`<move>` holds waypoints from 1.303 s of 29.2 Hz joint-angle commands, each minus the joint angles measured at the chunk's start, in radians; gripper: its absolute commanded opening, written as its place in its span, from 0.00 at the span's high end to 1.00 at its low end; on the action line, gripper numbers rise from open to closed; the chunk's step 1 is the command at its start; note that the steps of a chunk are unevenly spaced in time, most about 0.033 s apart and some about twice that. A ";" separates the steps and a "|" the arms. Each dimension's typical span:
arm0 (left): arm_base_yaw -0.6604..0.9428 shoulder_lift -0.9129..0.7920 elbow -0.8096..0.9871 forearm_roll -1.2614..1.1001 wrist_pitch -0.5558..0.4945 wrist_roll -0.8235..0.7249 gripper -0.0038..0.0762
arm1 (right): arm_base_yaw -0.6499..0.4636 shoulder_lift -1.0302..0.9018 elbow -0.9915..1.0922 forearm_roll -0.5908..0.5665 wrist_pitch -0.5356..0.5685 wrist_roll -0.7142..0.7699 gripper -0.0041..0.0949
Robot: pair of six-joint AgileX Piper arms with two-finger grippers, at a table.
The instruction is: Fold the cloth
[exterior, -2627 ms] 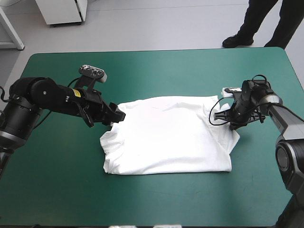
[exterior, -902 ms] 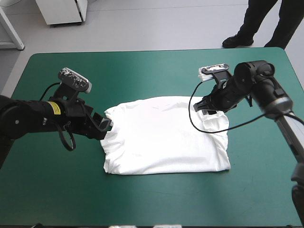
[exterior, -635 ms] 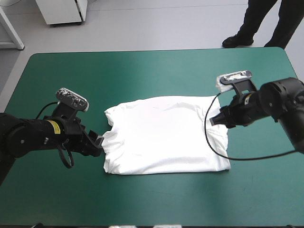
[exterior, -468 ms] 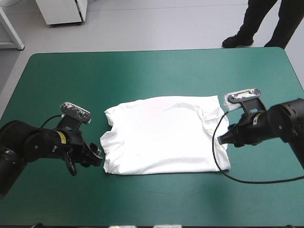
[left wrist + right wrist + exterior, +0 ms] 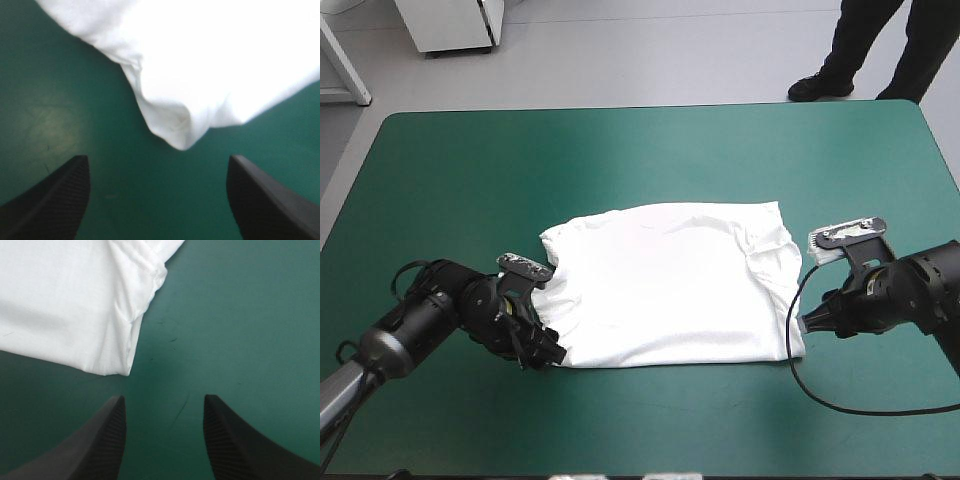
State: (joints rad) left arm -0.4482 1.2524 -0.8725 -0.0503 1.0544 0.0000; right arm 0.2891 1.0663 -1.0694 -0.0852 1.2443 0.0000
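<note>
Your left pincer (image 5: pixel 157 160) gapes wide, empty, just short of the T-shirt's (image 5: pixel 670 280) near left corner. Your right pincer (image 5: pixel 163 397) gapes too, just off its near right corner. T-shirt lies flat on the worktop (image 5: pixel 620 150).

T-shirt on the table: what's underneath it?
The T-shirt lies on the teal-green cover, which shows all round it. Anything beneath its middle is hidden. The left gripper and right gripper stand open beside its near corners, not under it.
</note>
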 commanded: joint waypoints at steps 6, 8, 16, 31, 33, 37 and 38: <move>-0.007 0.150 -0.019 -0.014 -0.144 -0.019 0.26 | -0.002 -0.017 -0.021 -0.044 -0.034 0.000 0.49; -0.007 0.183 -0.019 -0.018 -0.154 -0.019 0.26 | -0.002 -0.017 -0.021 -0.048 -0.034 0.000 0.49; -0.007 0.278 -0.019 -0.066 -0.178 -0.007 0.40 | -0.002 -0.017 -0.019 -0.033 -0.040 0.000 0.49; -0.007 0.338 -0.019 -0.062 -0.226 0.026 0.96 | -0.002 0.041 0.254 0.156 -0.288 0.043 0.42; -0.007 0.338 -0.019 -0.062 -0.226 0.026 0.96 | -0.002 0.084 0.258 0.156 -0.305 0.040 0.42; -0.007 0.338 -0.019 -0.062 -0.226 0.026 0.96 | -0.002 0.181 0.258 0.156 -0.355 0.011 0.42; -0.007 0.338 -0.019 -0.062 -0.226 0.026 0.96 | -0.002 0.199 0.258 0.163 -0.360 0.000 0.42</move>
State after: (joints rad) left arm -0.4473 1.5610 -0.9054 -0.1256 0.9336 0.0272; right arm 0.2891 1.2275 -0.7901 0.0651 0.9343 0.0294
